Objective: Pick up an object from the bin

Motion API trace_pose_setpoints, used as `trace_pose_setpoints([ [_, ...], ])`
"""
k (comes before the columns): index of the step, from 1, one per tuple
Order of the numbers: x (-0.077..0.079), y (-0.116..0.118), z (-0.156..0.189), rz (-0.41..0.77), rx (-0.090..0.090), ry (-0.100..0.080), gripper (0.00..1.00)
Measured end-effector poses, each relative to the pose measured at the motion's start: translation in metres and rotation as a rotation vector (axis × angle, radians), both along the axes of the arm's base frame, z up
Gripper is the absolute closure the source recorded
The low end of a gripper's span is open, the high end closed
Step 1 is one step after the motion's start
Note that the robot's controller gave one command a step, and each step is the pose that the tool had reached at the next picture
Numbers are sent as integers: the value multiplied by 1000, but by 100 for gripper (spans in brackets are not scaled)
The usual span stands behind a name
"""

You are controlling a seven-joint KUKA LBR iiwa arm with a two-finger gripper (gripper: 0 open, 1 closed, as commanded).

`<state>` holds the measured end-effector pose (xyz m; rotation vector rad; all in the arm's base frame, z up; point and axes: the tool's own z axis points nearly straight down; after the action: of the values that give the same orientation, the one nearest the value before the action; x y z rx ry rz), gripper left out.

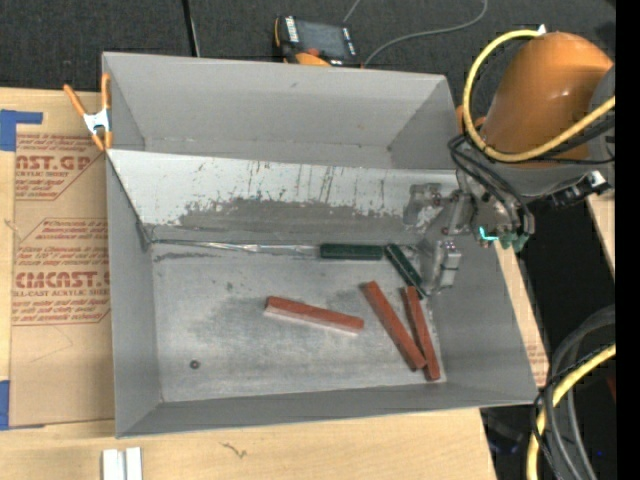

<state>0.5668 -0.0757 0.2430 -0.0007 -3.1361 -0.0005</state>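
My gripper (447, 258) hangs at the bin's right side, close to the right wall. Just left of it and partly under it lies a short dark green stick (403, 264), angled down to the right. A longer dark green stick (352, 252) lies flat along the foot of the back wall. Below the gripper, two red sticks lie side by side on the floor: one slanted (390, 325) and one nearer the right wall (422, 333), whose top end reaches up towards the gripper.
A third red stick (313, 315) with a pale underside lies near the middle of the floor. The arm comes in over the right rim, with an orange dome and yellow cables above the gripper.
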Motion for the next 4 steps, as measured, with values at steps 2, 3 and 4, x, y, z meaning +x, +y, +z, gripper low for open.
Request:
trace_pose_setpoints([
  [2, 14, 77, -155, -262, 3, -11, 0],
  [3, -55, 114, -173, -362, -1, 2, 0],
  [4, -52, 112, -171, -363, -2, -5, 100],
])
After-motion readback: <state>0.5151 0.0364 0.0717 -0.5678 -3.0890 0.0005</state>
